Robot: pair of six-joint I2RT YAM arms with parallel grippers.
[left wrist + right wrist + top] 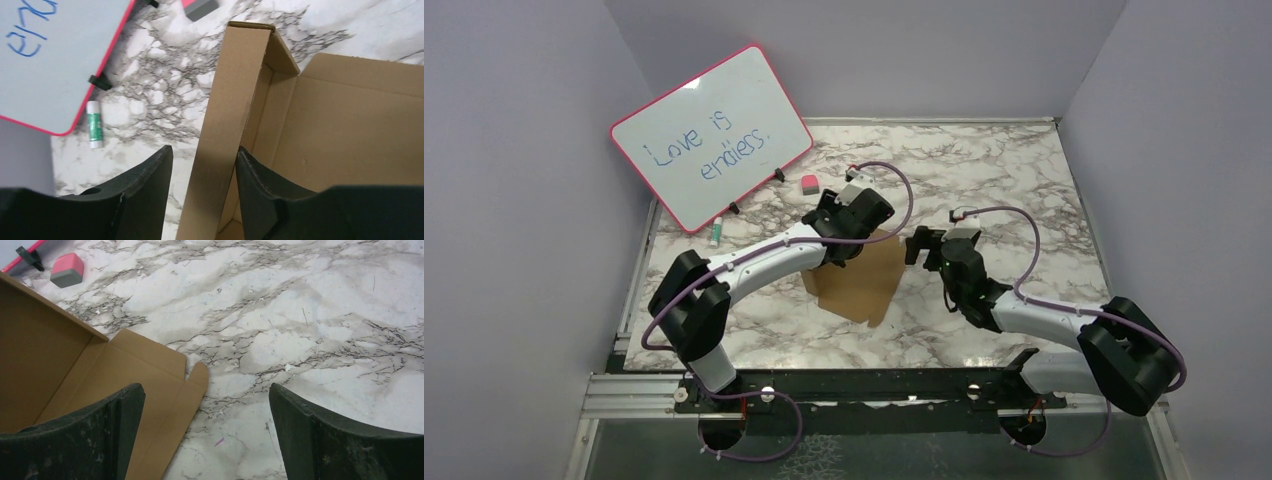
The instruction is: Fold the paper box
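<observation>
- One paper box (864, 285) lay on the table (1024, 180), half-folded, its raised side wall (227, 95) running away toward the pink eraser (809, 183).
- Left gripper (204, 155) straddled that wall loosely; right gripper (206, 392) gaped wide, empty.

A robotics lab cell is suggested: a marble-patterned table (994, 170) is boxed in by plain walls (514, 200), with a left arm (759, 262) and right arm (1036, 316) bolted to a rail (874, 386) at its near edge.

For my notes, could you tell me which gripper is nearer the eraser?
Left. The left gripper straddles the box's wall nearest the eraser; the right gripper hovers by the opposite flap.
</observation>
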